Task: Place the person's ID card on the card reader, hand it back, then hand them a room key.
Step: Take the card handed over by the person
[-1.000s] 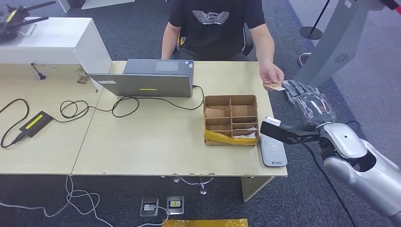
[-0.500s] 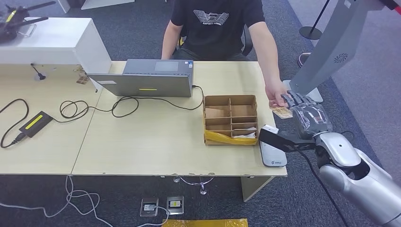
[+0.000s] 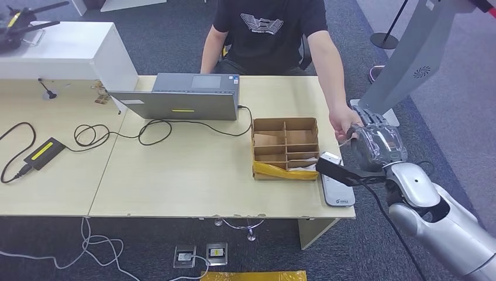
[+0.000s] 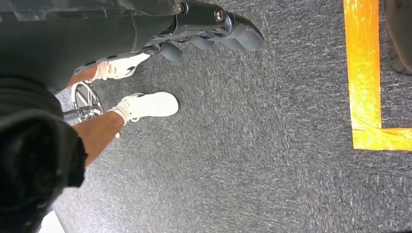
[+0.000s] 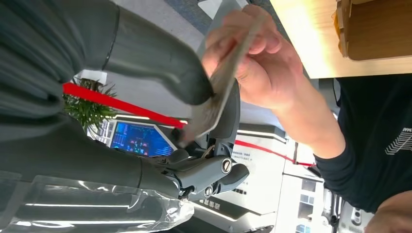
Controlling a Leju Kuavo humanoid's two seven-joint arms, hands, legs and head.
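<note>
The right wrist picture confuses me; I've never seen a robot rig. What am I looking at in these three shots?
It is a humanoid robot at a desk. The head view looks down from its body; each wrist view sits behind one hand. In the right wrist view, the grey thumb and fingers of its right hand meet a card that a person's hand also holds: a handover. On the desk lie a laptop, a cardboard box and a card reader. The left hand hangs over the carpet, beside someone's shoes.
</note>
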